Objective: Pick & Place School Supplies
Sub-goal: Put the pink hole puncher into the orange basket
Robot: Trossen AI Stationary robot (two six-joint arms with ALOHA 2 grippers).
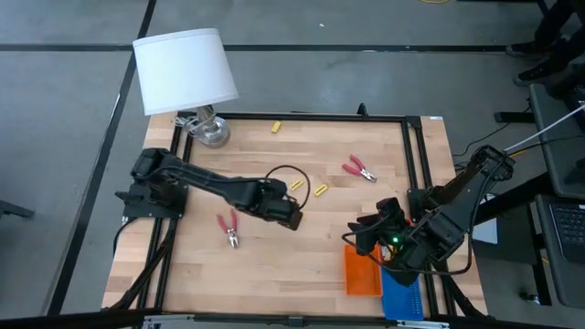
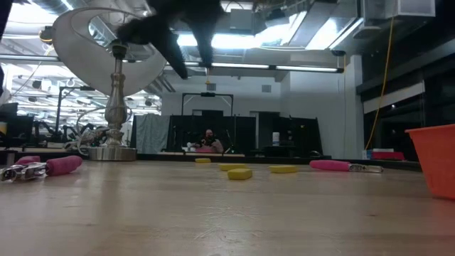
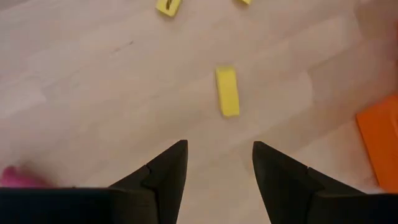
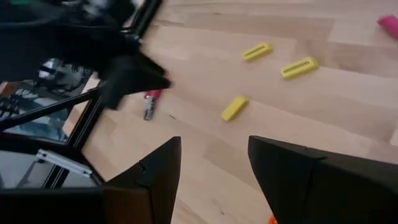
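On the table's middle, left claw (image 3: 214, 163) spread and empty, yellow pack (image 3: 227, 91) just ahead, untouched.

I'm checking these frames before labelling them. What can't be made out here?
- Blue tray: high view, partly covered by the right gripper and arm, contents hidden.
- Orange tray: low view, cut off by the picture's edge.
- Marks on the yellow packs: high view, too small to read.
- Left gripper: open, nothing between its fingers.
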